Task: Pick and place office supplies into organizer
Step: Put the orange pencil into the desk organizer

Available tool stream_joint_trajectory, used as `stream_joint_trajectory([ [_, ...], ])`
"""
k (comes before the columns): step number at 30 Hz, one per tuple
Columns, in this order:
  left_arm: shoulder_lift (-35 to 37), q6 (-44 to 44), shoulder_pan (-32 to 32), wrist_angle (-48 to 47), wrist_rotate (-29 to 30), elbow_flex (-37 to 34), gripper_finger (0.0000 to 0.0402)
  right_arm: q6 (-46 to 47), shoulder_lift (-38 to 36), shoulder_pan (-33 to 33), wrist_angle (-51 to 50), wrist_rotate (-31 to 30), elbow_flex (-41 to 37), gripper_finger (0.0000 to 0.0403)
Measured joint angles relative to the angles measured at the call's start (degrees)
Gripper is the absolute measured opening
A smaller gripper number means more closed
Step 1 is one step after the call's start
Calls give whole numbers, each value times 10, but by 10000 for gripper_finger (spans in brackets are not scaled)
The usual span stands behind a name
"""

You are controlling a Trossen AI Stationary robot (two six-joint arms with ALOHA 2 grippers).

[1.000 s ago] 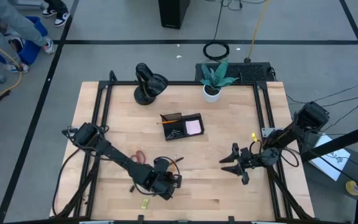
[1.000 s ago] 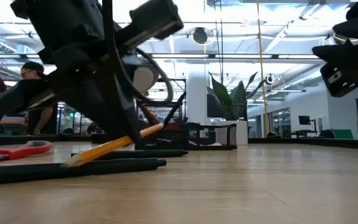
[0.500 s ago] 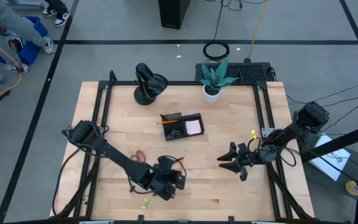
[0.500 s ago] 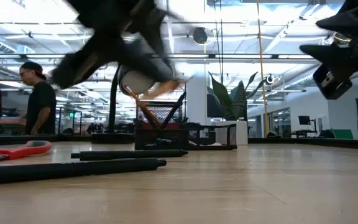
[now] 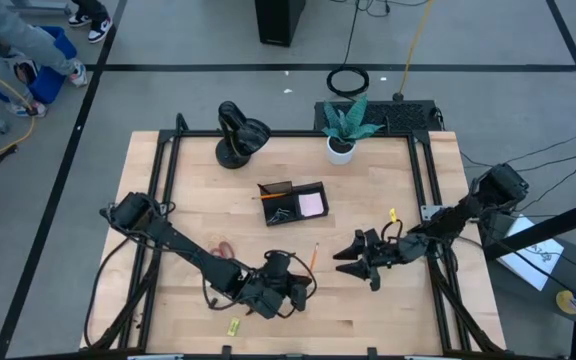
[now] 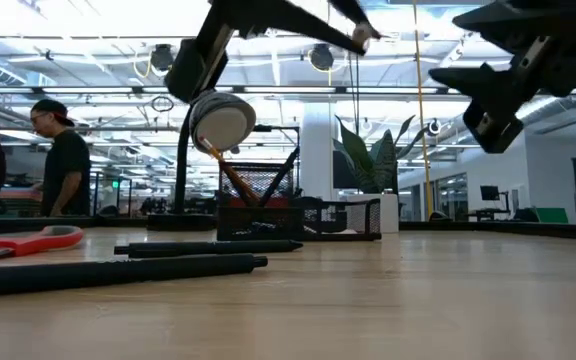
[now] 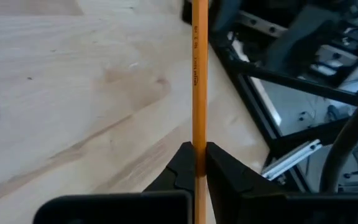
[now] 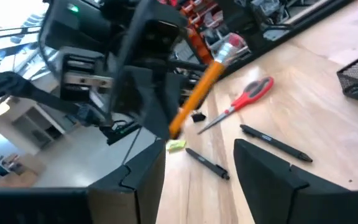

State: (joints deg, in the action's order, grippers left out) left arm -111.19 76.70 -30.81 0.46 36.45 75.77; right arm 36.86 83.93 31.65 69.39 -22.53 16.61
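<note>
My left gripper (image 5: 303,280) is shut on an orange pencil (image 5: 314,254) above the table's near middle. My right gripper (image 5: 348,262) stands open just right of it, level, fingers pointing at the pencil (image 8: 204,81), with nothing between them. The black organizer (image 5: 293,200) stands at the table's middle with a pink pad in it. On the wood lie red-handled scissors (image 8: 241,99), two black pens (image 6: 208,247) (image 6: 118,270) and a small yellow-green piece (image 5: 234,327). My left gripper pinches the pencil's shaft (image 7: 198,140) between its two fingertips (image 7: 182,163), on the part away from the eraser. The fingers lie across the pencil. The pencil is lifted clear of the table and slants, its eraser end (image 8: 232,45) free and raised.
A round black lamp-like object (image 5: 238,135) and a white plant pot (image 5: 341,148) stand at the far edge. Black frame rails run along the table's left and right sides. Bare wood lies between the organizer and the grippers. People stand in the room beyond the table.
My left gripper has risen and tipped upward with the pencil. The pencil's tip has left the table, and it now hangs clear with the eraser end raised. My right gripper has moved toward the table's left, closer to the pencil.
</note>
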Motion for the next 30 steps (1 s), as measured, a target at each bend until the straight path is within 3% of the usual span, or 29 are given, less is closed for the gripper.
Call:
stream_joint_trajectory([
  [10, 0, -27, -1, 24, -1, 0, 8, 30, 0, -48, -31, 4, 31, 201],
  [15, 0, -29, -1, 28, -1, 0, 22, 22, 0, -66, -54, 45, 59, 200],
  [22, 0, -32, 0, 31, -1, 0, 12, 12, 1, -76, -87, 49, 94, 199],
  [30, -1, -36, 0, 32, 1, 0, 23, 14, 65, -92, -76, 98, 128, 187],
])
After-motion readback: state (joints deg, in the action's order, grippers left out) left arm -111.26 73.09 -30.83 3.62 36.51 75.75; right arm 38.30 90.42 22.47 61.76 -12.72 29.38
